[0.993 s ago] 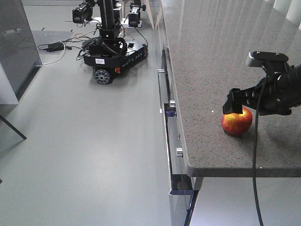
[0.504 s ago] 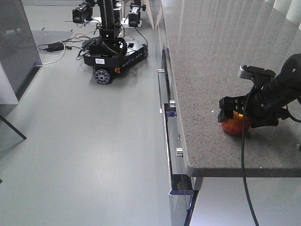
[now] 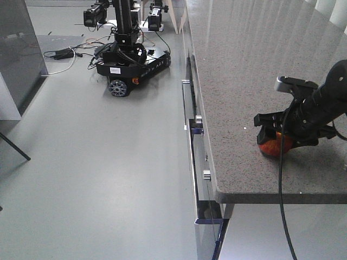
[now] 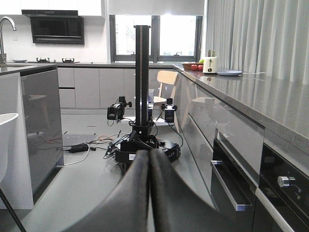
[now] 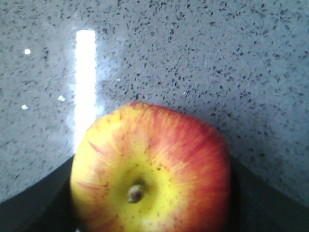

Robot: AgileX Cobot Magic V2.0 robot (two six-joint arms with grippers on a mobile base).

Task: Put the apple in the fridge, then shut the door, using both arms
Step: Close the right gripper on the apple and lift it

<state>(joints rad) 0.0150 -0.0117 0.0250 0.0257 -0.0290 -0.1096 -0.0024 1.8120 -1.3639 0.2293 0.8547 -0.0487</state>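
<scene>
The apple (image 3: 272, 147), red with yellow patches, sits on the speckled stone counter (image 3: 238, 65) near its front edge. My right gripper (image 3: 282, 136) is down over it, a black finger (image 5: 43, 198) against each side. In the right wrist view the apple (image 5: 149, 169) fills the lower middle, stem up, resting on the counter (image 5: 193, 58). My left gripper (image 4: 148, 157) is shut with nothing in it and points along the floor toward the wheeled robot. It does not show in the front view. The fridge and its door are out of view.
A small wheeled black robot with a mast (image 3: 129, 59) stands on the floor at the back, with cables (image 3: 65, 53) beside it. Cabinet drawers with metal handles (image 3: 190, 116) run under the counter. A dark grey block (image 3: 19, 54) stands at the left edge.
My right gripper came down from above the apple and now has its fingers round it. The apple stays on the counter. Nothing else has moved.
</scene>
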